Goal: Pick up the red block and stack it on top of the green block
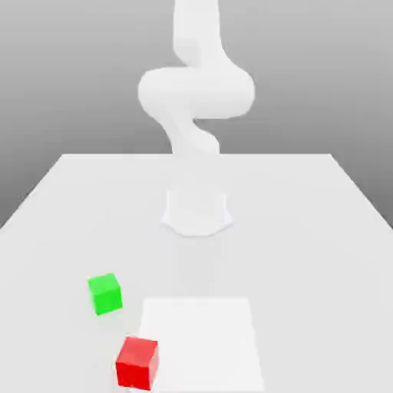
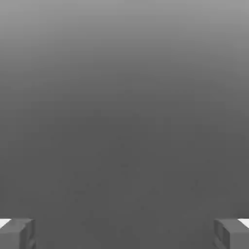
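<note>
Our red block [image 1: 137, 363], at the pale square's [image 1: 201, 345] edge, our green block [image 1: 105, 294] apart on the table [image 1: 307, 269], our gripper [image 2: 124, 234] with fingers wide apart, nothing between them.

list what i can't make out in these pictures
- upper arm: cut off by the exterior view's top edge
- finger bases of the gripper: cut off by the hand view's edge
- base of the red block: underside hidden by the block itself, exterior view

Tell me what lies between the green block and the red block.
Just bare table between the green block and red block, in the exterior view.
</note>
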You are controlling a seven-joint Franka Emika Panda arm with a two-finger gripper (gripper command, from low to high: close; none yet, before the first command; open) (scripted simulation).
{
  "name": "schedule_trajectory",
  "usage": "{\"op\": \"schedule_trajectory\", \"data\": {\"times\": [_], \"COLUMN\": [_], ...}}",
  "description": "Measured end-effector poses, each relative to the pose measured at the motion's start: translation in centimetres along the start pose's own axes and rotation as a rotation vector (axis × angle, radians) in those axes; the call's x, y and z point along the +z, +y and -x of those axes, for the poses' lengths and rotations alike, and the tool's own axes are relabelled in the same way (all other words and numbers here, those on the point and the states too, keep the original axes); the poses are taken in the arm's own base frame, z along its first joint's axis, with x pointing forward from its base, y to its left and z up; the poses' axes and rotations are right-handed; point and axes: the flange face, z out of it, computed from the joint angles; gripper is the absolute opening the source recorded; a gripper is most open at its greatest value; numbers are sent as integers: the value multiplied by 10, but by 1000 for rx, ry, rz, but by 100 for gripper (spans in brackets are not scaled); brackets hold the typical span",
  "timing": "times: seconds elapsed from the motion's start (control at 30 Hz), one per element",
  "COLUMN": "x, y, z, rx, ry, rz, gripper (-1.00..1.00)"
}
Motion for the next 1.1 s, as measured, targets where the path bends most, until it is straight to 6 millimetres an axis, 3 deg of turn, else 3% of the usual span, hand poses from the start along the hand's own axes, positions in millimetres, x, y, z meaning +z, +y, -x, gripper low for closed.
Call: {"op": "schedule_trajectory", "data": {"times": [0.23,0.5,0.8,0.97,1.0,1.1], "x": [139,277,394,444,451,452], "y": [33,102,213,253,258,258], "z": [0,30,96,129,134,134], "rx": [41,90,145,151,151,151], "ry": [-136,-281,-436,-457,-457,-457], "rz": [154,331,538,566,566,566], "gripper": [0,0,0,0,-100,-100]}}
